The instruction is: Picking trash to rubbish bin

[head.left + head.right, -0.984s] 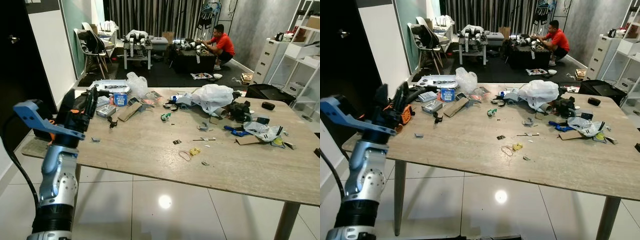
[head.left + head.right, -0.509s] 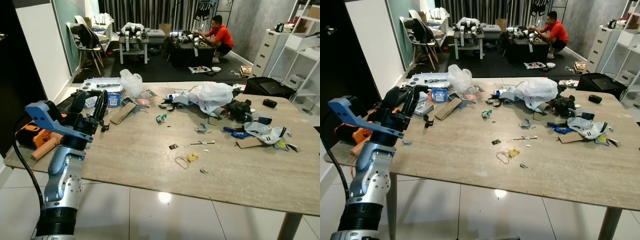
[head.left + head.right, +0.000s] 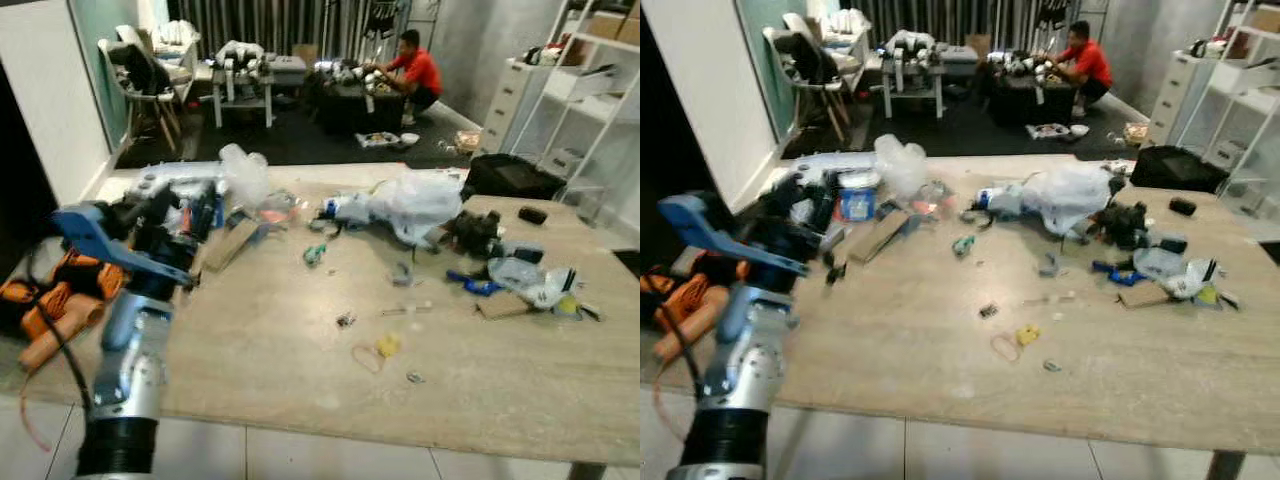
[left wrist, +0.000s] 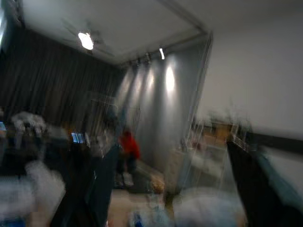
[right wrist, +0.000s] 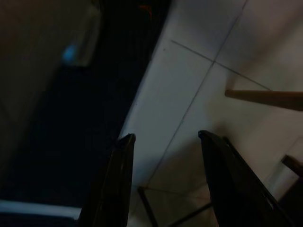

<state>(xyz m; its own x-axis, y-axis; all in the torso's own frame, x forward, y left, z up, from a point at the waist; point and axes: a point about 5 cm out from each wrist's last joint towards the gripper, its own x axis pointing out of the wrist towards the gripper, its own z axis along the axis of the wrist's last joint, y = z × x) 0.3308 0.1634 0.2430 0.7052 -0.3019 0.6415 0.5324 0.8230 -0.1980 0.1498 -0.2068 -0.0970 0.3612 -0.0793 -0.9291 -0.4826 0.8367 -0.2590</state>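
My left gripper (image 3: 185, 215) raised over table (image 3: 300, 380) edge, finger spread unclear | yellow scrap (image 3: 388, 345) well right of it, cardboard strip (image 3: 230, 243) just beside | right gripper (image 5: 165, 156) fingers parted above floor tiles (image 5: 189, 85)

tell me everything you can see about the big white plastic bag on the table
The white plastic bag is a crumpled, puffed-up heap of thin, slightly shiny film, lying on the far middle of the wooden table. It looks loosely bunched rather than flat. A bluish item sits against its left end and a dark black object lies at its right side. The picture is blurred, so whether anything is inside it cannot be told. No gripper is touching it.
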